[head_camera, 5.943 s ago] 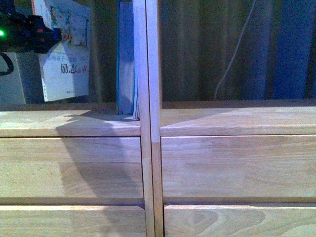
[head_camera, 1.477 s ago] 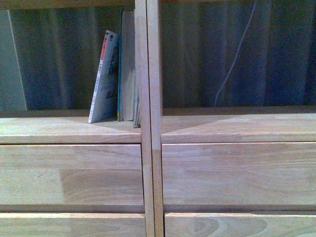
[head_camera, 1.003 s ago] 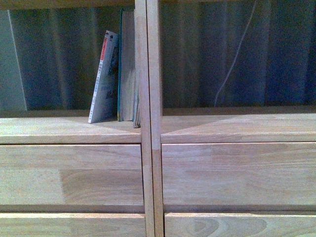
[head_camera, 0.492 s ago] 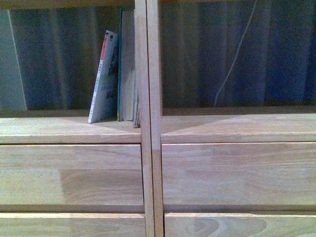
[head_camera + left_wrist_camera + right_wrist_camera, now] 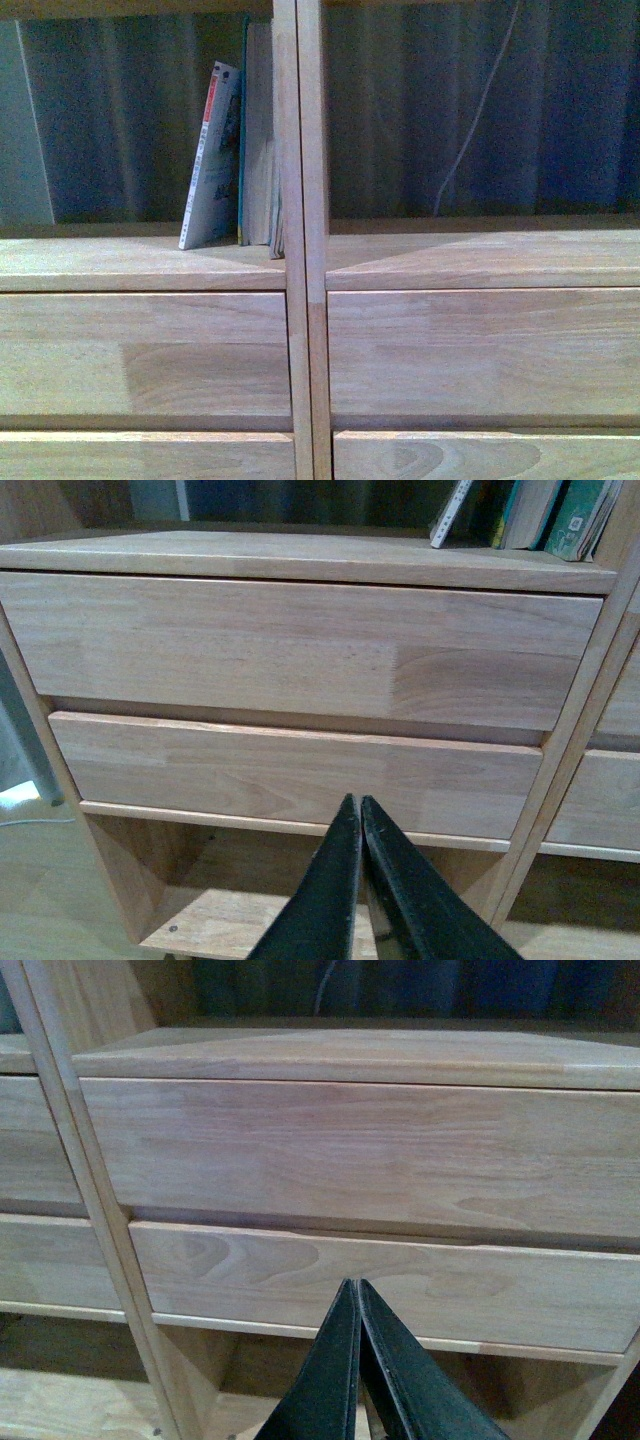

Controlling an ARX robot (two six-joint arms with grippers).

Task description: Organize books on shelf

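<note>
Books [image 5: 245, 150] on shelf [image 5: 140, 262], left gripper [image 5: 358, 815] and right gripper [image 5: 356, 1295] pinched closed (empty)

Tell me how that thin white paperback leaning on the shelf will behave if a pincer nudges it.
The thin white paperback stands tilted, its top resting against the teal books, so a nudge away from them would probably tip it flat. It looks slim, so likely light and somewhat floppy. Its foot sits on smooth wood of the shelf and may slide.
</note>
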